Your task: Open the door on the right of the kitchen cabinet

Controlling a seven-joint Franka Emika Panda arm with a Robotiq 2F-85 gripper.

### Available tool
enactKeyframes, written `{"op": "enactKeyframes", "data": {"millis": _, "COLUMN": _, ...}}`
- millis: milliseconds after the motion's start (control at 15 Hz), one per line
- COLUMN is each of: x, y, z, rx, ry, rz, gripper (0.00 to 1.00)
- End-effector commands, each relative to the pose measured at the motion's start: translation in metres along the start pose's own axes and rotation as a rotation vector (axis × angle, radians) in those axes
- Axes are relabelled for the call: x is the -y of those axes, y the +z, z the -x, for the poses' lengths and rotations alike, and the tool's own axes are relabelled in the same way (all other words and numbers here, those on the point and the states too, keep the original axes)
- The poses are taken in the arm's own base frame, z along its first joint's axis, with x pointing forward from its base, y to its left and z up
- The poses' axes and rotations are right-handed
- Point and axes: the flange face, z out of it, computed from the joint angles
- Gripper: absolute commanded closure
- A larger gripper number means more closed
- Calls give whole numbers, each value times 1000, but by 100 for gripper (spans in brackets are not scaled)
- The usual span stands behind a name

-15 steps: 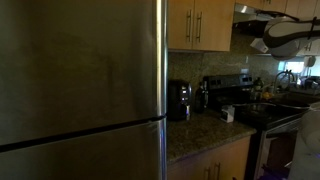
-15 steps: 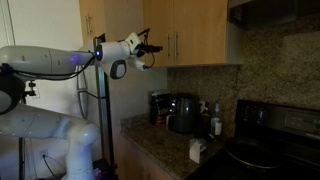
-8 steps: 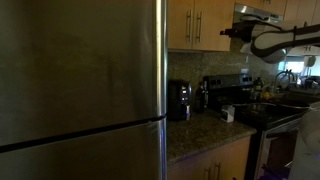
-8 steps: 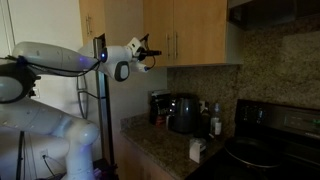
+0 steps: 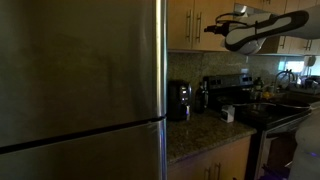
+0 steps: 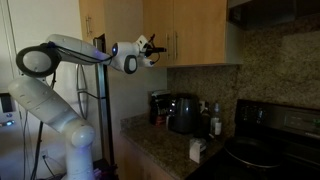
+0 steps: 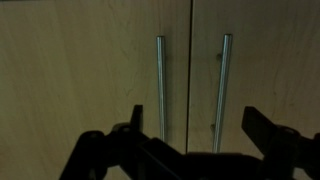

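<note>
Alignment is what we watch. In the wrist view the gripper (image 7: 190, 125) faces the cabinet (image 7: 100, 70) square on, and the seam between the two doors runs up at 12 o'clock from its midline. The door (image 7: 265, 60) we want fills the half from 12 round to 3 and sits shut and flush. Its handle (image 7: 225, 85) stands at about 1 o'clock from the gripper, a slim bar with its long axis vertical. The twin handle (image 7: 160, 85) of the left door (image 7: 80, 50) stands just as near at 11 o'clock. We judge that a small shift toward 3 o'clock is needed before closing in, or the wrong bar could be caught.

The fingers (image 7: 275, 140) are spread wide, side by side across the view, so they would straddle a vertical bar well. The gripper is released and empty: we see nothing between the fingers and nothing touching them.

In both exterior views the gripper (image 5: 212, 28) (image 6: 152, 48) hovers high in front of the cabinet, near the handles. Whether there is a gap we cannot tell there, though the wrist view suggests it is short of the wood. The door is not yet opened.
</note>
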Motion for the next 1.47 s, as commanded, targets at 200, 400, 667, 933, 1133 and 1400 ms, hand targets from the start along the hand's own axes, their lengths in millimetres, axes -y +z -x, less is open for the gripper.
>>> {"op": "enactKeyframes", "data": {"millis": 200, "x": -10, "y": 31, "z": -43, "rx": -77, "ry": 37, "rz": 103, "gripper": 0}}
{"op": "enactKeyframes", "data": {"millis": 400, "x": -15, "y": 56, "z": -69, "rx": -136, "ry": 86, "rz": 160, "gripper": 0}}
{"op": "enactKeyframes", "data": {"millis": 667, "x": -11, "y": 90, "z": -50, "rx": -107, "ry": 83, "rz": 201, "gripper": 0}}
{"op": "enactKeyframes", "data": {"millis": 933, "x": -9, "y": 89, "z": -42, "rx": -91, "ry": 68, "rz": 195, "gripper": 0}}
{"op": "enactKeyframes", "data": {"millis": 1133, "x": -3, "y": 106, "z": -17, "rx": 9, "ry": -7, "rz": 180, "gripper": 0}}
{"op": "enactKeyframes", "data": {"millis": 1400, "x": 10, "y": 122, "z": -2, "rx": -4, "ry": -19, "rz": 155, "gripper": 0}}
